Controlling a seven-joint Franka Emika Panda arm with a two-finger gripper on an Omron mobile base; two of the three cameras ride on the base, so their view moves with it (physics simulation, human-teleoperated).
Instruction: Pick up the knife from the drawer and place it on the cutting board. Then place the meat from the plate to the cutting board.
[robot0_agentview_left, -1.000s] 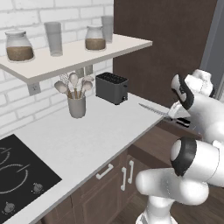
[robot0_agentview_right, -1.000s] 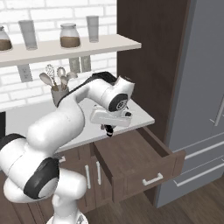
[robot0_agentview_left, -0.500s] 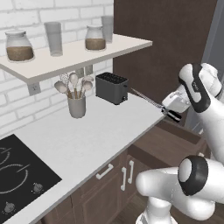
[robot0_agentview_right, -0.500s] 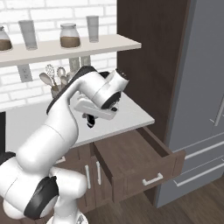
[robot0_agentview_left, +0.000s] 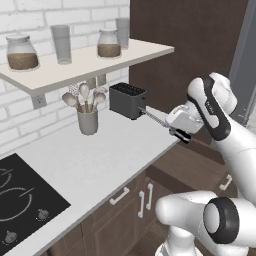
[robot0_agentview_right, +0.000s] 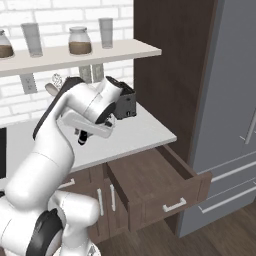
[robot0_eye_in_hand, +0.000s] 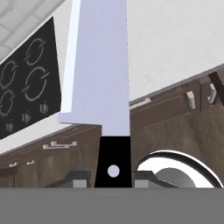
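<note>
The claw (robot0_eye_in_hand: 113, 179) is clamped on the black handle of the long silver-bladed kitchen knife (robot0_agentview_left: 162, 122), held in the air above the white tabletop (robot0_agentview_left: 100, 155). The blade runs straight ahead of the fingers, toward the black toaster (robot0_agentview_left: 127, 100).

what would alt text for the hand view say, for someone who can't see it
The hand grips a knife by its black handle, the wide silver blade running up the frame. Behind it lie a white counter with a black cooktop, and dark wood cabinet fronts below.
</note>
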